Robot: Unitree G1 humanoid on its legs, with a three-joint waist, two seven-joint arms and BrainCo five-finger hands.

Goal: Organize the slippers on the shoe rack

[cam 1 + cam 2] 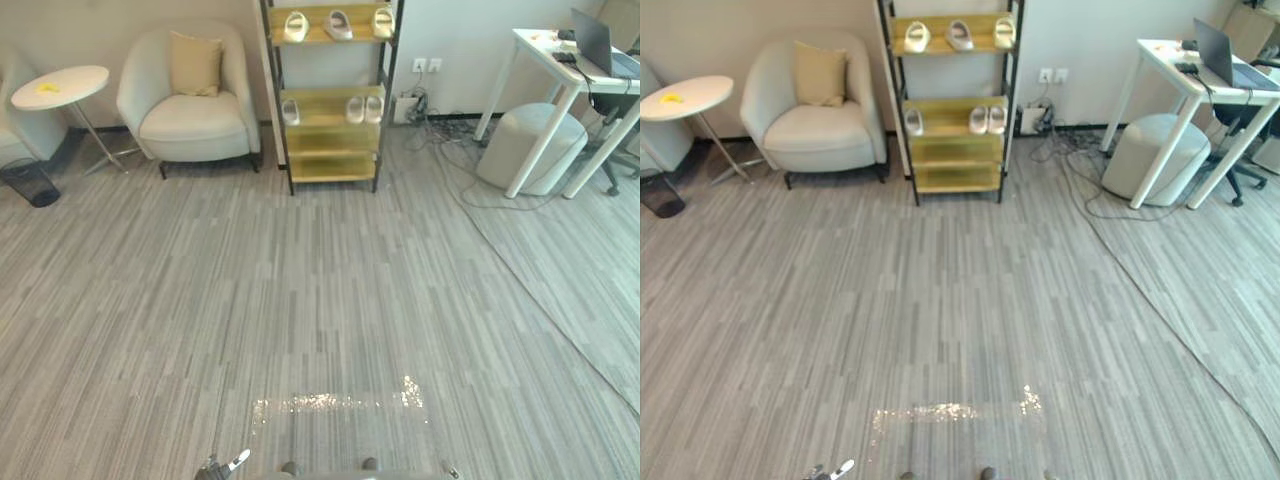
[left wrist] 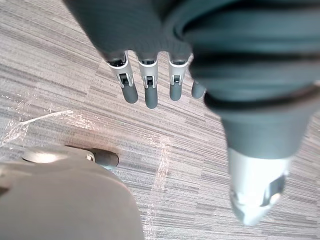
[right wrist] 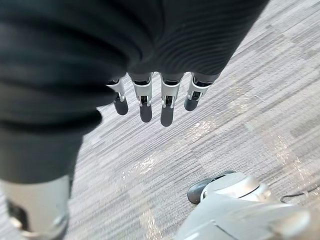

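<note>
Left robot hand (image 2: 149, 82): dark ribbed cover (image 2: 260, 60), silver fingers, dark rounded tips.
Right robot hand (image 3: 168, 100): same cover, silver thumb (image 3: 35, 200).

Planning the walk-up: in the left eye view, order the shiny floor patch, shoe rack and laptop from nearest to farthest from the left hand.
1. The shiny floor patch, just ahead of the left hand.
2. The shoe rack, straight ahead against the wall.
3. The laptop, far right on the desk.
</note>
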